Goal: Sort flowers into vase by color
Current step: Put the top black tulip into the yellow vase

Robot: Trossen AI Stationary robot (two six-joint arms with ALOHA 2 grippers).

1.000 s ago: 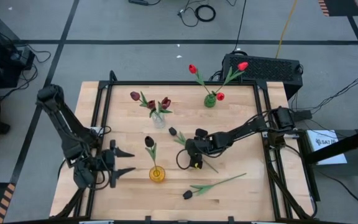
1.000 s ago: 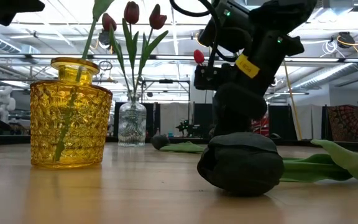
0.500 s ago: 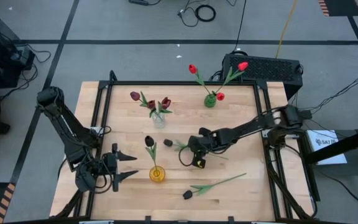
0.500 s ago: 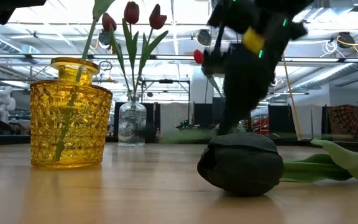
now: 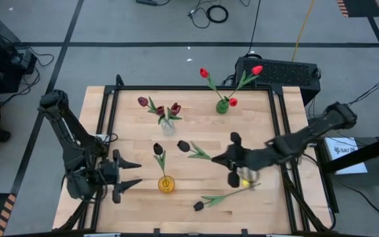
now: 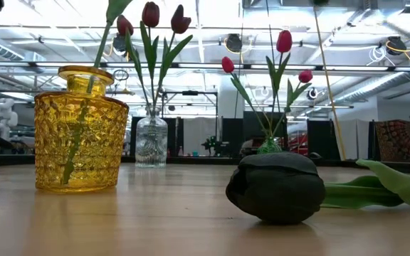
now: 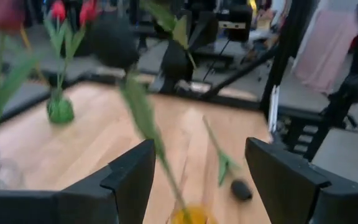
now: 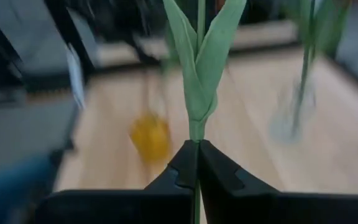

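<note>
My right gripper [image 5: 221, 158] is shut on a near-black flower [image 5: 184, 145] over the table's middle right, above the low view's frame. Another near-black flower [image 5: 199, 206] lies on its side on the table near the front; its head [image 6: 276, 186] fills the low view's foreground. A yellow vase [image 5: 166, 184] holds one dark flower [image 5: 158, 150]. A clear vase [image 5: 168, 126] holds maroon flowers and a green vase [image 5: 222, 106] holds red ones. My left gripper [image 5: 129, 178] is open, left of the yellow vase, with nothing between its fingers. My right gripper pinches the flower's thin stem [image 8: 196, 138] between its two fingers, just below where the leaves [image 8: 199, 62] branch off. The fingers come roughly level from the table's right. The stem runs on ahead of them toward the left, the head [image 5: 183, 145] at the far end, clear of the table.
The wooden table [image 5: 137, 148] has a black frame rail [image 5: 278, 141] along its sides. A black box [image 5: 278, 69] stands behind the far right corner. In the left wrist view the yellow vase's rim [image 7: 190, 216] sits just ahead of the open fingers.
My right gripper has risen out of the low view and gone toward the table's right edge with the near-black flower's stem between its fingers. That flower, which lay on the table, is now lifted clear and has been drawn rightward.
</note>
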